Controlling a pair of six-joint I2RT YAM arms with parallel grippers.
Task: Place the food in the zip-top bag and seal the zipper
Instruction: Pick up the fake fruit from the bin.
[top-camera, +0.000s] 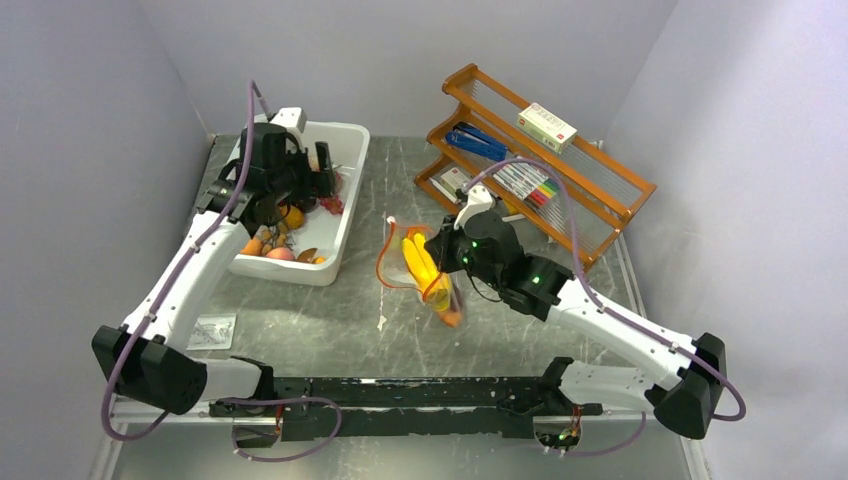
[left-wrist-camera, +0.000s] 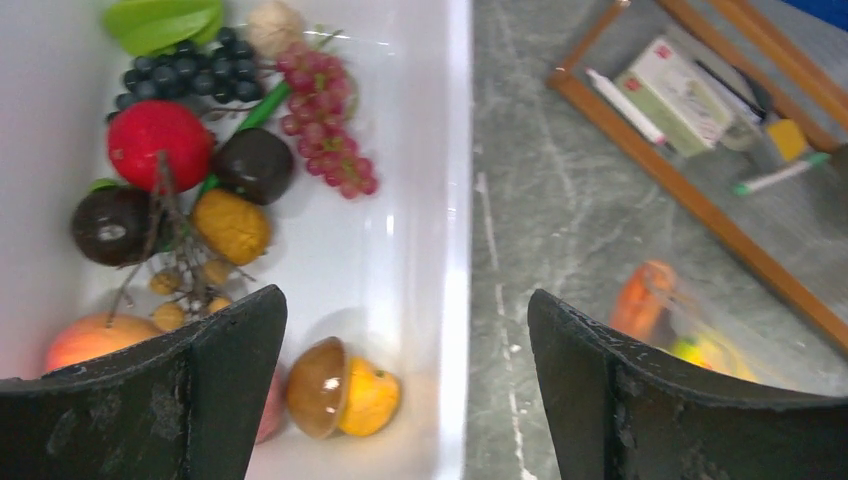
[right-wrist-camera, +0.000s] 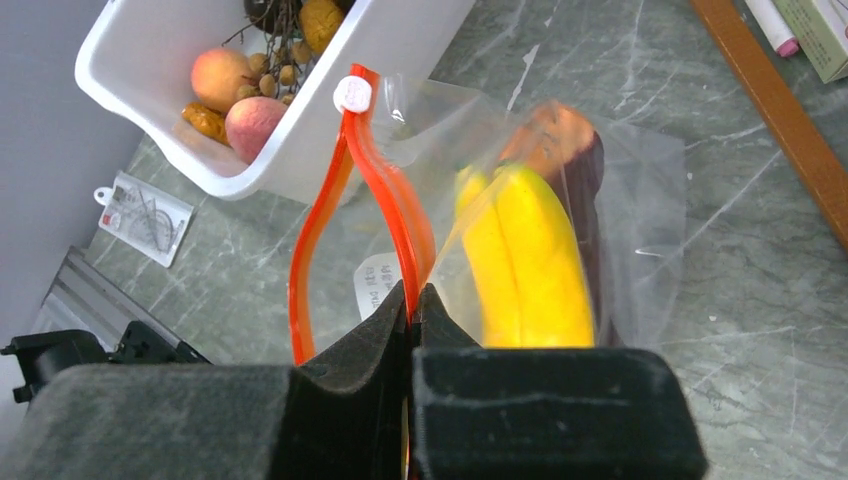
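My right gripper (right-wrist-camera: 412, 298) is shut on one lip of the orange-red zipper (right-wrist-camera: 385, 190) and holds the zip-top bag (right-wrist-camera: 640, 200) up with its mouth spread in a loop. The white slider tab (right-wrist-camera: 353, 93) sits at the far end. Inside the bag lie a yellow banana bunch (right-wrist-camera: 525, 260) and a dark red-brown, orange-rimmed slab (right-wrist-camera: 575, 150). My left gripper (left-wrist-camera: 405, 305) hangs open and empty over the white bin (left-wrist-camera: 455, 200). In the bin lie a red fruit (left-wrist-camera: 160, 140), dark grapes (left-wrist-camera: 185, 75), red grapes (left-wrist-camera: 325, 110) and a brown-and-orange piece (left-wrist-camera: 340, 390).
A wooden rack (top-camera: 540, 160) with markers and a small box stands at the back right, close behind the bag (top-camera: 400, 262). The bin (top-camera: 350, 200) sits at the back left. A small flat packet (top-camera: 212, 330) lies near the left arm's base.
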